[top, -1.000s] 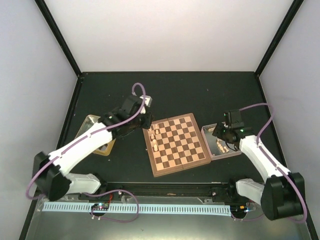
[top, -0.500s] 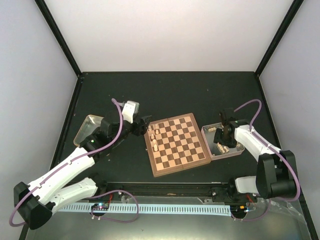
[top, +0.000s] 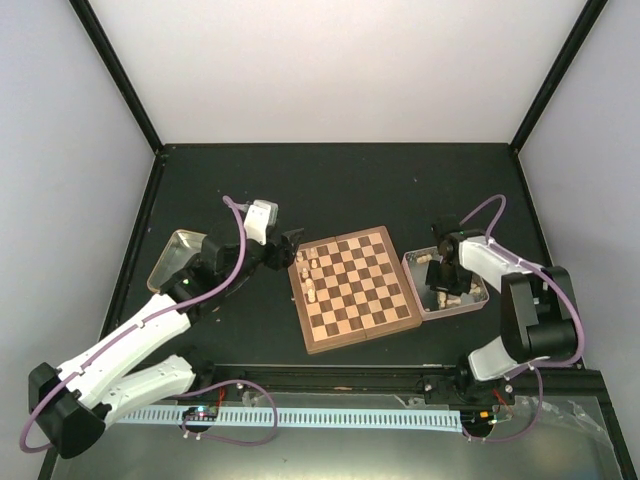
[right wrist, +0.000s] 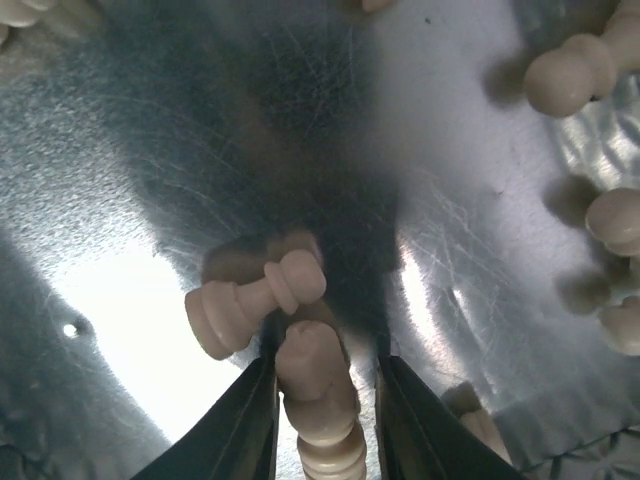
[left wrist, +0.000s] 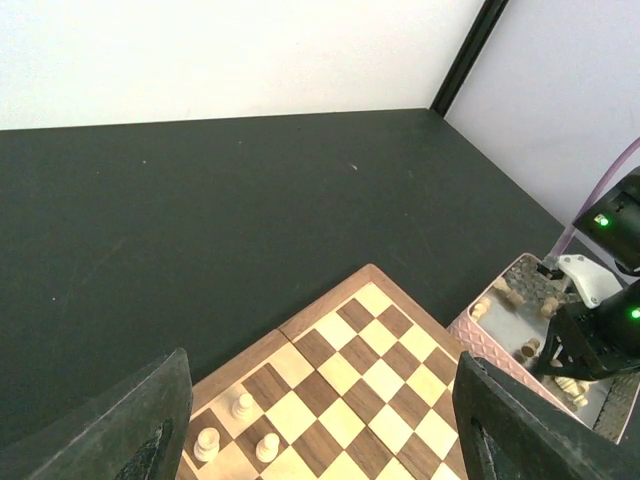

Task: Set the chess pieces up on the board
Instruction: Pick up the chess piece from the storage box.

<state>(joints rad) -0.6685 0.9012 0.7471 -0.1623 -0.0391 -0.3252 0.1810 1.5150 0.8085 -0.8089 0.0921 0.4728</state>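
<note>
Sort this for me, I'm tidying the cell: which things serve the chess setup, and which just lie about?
Job: board; pale pieces standing on it; loose pale pieces in the metal tray.
Lying about: left tin, contents hidden; white slotted strip.

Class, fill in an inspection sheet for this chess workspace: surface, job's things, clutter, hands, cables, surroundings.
Surface: dark table.
Job's things: board central; a few pale pieces standing at its left edge; more lying in the silver tray.
Clutter: gold tin at left.
Hands: left hand open beside the board; right hand in the tray, fingers flanking one pale piece, grip unclear.
Cables: purple cable on each arm.
Surroundings: white walls, black frame posts.
</note>
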